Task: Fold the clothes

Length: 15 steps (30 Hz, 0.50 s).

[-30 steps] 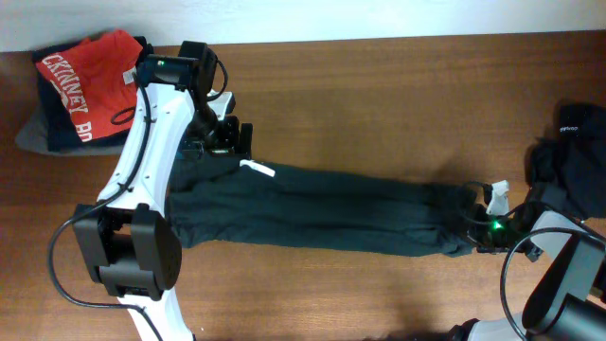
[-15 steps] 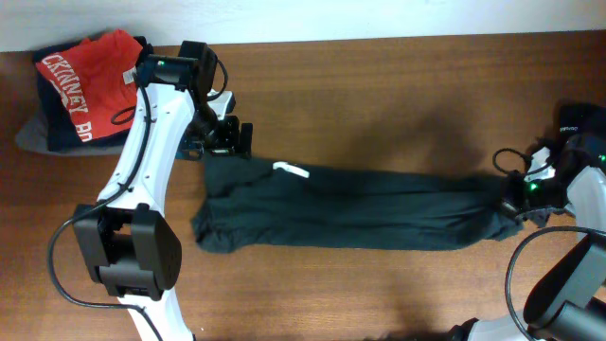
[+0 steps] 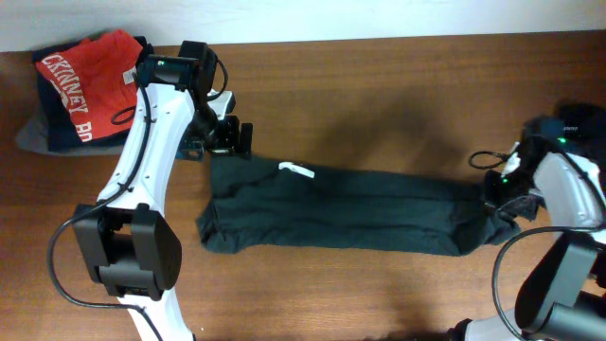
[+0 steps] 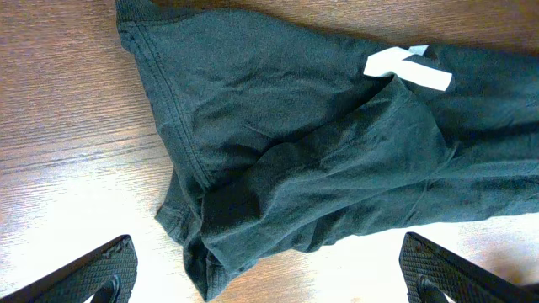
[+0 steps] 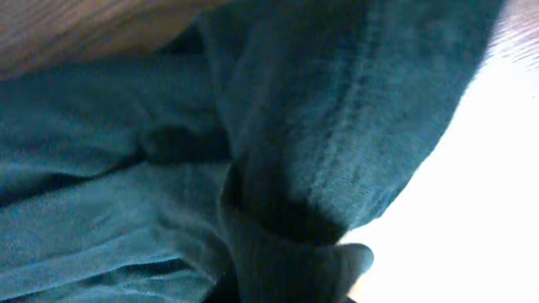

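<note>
A dark grey-green T-shirt (image 3: 350, 210) lies stretched out as a long band across the table, with a small white tag (image 3: 296, 170) near its left end. My left gripper (image 3: 227, 135) hovers just above the shirt's upper left corner, open and empty. In the left wrist view its fingertips (image 4: 269, 282) are spread wide over bare wood below the shirt's bunched corner (image 4: 286, 151) and the tag (image 4: 408, 67). My right gripper (image 3: 497, 194) is shut on the shirt's right end. In the right wrist view the cloth (image 5: 168, 143) fills the frame around the jaws (image 5: 328, 261).
A red shirt with white lettering (image 3: 83, 76) lies on a dark folded pile at the back left corner. Another dark garment (image 3: 579, 128) sits at the far right edge. The table's back edge meets a white wall.
My right gripper pulled the shirt's right end to the right, then moved up and slightly back left. The whole shirt slid right and straightened. The left arm has not moved.
</note>
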Available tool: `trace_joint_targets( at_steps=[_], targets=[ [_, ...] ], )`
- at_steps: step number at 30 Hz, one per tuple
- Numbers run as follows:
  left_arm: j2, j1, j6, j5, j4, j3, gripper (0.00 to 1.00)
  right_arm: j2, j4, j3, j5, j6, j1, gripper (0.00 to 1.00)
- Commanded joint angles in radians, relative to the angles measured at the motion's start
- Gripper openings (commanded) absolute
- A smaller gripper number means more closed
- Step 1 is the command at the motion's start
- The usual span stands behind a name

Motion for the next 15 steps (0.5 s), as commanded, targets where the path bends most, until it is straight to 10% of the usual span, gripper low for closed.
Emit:
trace_joint_targets(
  at_steps=[1, 15],
  targets=[
    [-0.014, -0.002, -0.008, 0.003, 0.0, -0.005, 0.99, 0.001, -0.011, 0.005, 0.074, 0.034, 0.079, 0.04],
    [-0.014, -0.001, -0.002, 0.003, -0.001, -0.005, 0.99, 0.001, -0.035, 0.005, 0.077, 0.084, 0.332, 0.04]
  ],
)
